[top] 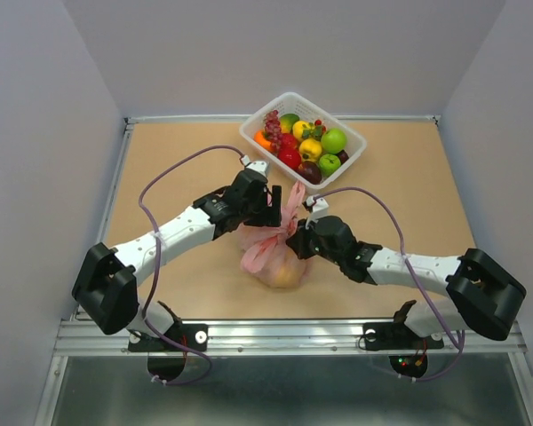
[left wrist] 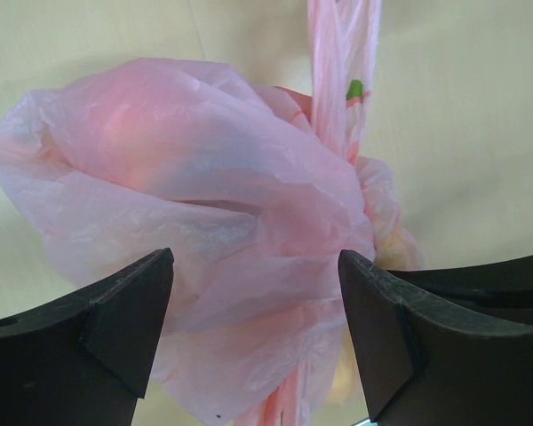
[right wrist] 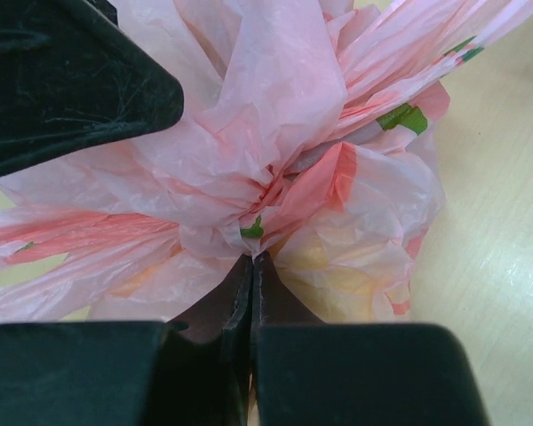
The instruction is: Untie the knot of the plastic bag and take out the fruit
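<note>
Mostly hidden: fruit (top: 284, 273) inside plastic bag (left wrist: 204, 195); left hand (left wrist: 253, 293) agape around it, right hand (right wrist: 251, 264) seemingly pinching knot (right wrist: 262, 200).

The fruit (top: 286, 272) is only a yellowish glow behind the film of the plastic bag (top: 265, 253): which kind, and how many, can't be told. The knot (right wrist: 265, 202) shows from above as a gathered pink bunch. On the right wrist camera the right gripper (right wrist: 251, 259) has its fingers pressed together just under that bunch, but whether film is caught between them can't be seen. A blurred black shape (right wrist: 62, 80) fills that view's upper left, cut by the edge. On the left wrist camera the handle strip (left wrist: 342, 62) runs off the top, and the left gripper (left wrist: 256, 257) loses its finger bases off the bottom
</note>
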Motion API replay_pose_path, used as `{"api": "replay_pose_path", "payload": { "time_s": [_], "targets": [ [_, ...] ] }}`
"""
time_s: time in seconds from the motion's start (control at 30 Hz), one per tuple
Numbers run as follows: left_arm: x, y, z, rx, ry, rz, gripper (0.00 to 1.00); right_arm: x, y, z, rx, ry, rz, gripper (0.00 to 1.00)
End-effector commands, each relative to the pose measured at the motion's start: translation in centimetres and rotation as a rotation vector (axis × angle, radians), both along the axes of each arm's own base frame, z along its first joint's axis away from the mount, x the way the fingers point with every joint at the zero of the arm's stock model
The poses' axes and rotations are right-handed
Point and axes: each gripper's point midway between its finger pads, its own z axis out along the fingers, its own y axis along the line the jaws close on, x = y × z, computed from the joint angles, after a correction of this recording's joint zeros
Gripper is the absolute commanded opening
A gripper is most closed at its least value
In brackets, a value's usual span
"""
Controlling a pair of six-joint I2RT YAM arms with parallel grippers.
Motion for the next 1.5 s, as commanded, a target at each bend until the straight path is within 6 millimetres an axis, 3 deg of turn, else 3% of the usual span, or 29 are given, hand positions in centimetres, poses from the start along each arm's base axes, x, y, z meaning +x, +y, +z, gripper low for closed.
{"api": "replay_pose_path", "payload": {
  "time_s": [0.0, 0.2, 0.33, 0.4, 0.43, 0.57, 0.63, 0.77, 0.8, 0.87, 0.9, 1.07, 1.27, 1.47],
  "targets": [
    [-0.4, -2.1, 2.9, -0.078, -0.026, -0.057, 0.86, -0.4, 0.7, 1.1, 0.033, -0.061, 0.052, 0.0],
    [-0.6, -2.7, 2.1, -0.061, -0.011, -0.073, 0.86, -0.5, 1.0, 1.5, 0.043, -0.081, 0.072, 0.0],
    [-0.3, -2.6, 0.0, -0.022, 0.024, -0.051, 0.75, -0.7, 1.5, 1.5, 0.05, -0.08, 0.091, 0.0],
    [0.0, -2.5, -0.5, -0.018, 0.022, -0.033, 0.58, -0.7, 1.7, 1.4, 0.046, -0.078, 0.095, 0.0],
    [0.0, -2.5, -0.8, -0.017, 0.025, -0.028, 0.43, -0.8, 1.6, 1.3, 0.045, -0.077, 0.095, 0.01],
    [1.0, -2.1, 0.1, -0.002, -0.021, -0.005, 0.0, -1.0, 1.0, 1.6, 0.046, -0.08, 0.082, 0.01],
    [1.9, -1.1, 1.7, 0.008, -0.077, 0.027, 0.0, -1.0, 0.4, 1.8, 0.04, -0.086, 0.062, 0.0],
    [4.5, 2.7, 4.8, -0.017, -0.151, 0.129, 0.0, -1.1, -1.5, 2.4, 0.015, -0.11, 0.011, 0.01],
    [5.7, 4.9, 5.3, -0.024, -0.161, 0.187, 0.0, -1.2, -1.9, 2.5, 0.009, -0.114, 0.003, 0.0],
    [6.1, 7.0, 6.3, -0.048, -0.181, 0.217, 0.0, -1.3, -2.7, 3.4, 0.026, -0.138, -0.018, 0.0],
    [7.0, 9.1, 6.6, -0.043, -0.193, 0.262, 0.0, -1.5, -3.0, 3.6, 0.028, -0.14, -0.019, 0.0],
    [6.8, 13.8, 6.9, -0.038, -0.232, 0.351, 0.0, -2.1, -4.2, 5.7, 0.06, -0.188, -0.028, 0.0],
    [6.3, 18.6, 5.9, -0.074, -0.26, 0.478, 0.0, -2.9, -6.6, 7.9, 0.136, -0.272, -0.078, 0.0],
    [5.7, 19.6, 6.6, -0.094, -0.295, 0.484, 0.0, -4.0, -7.3, 8.9, 0.128, -0.331, -0.027, 0.0]
  ]
}}
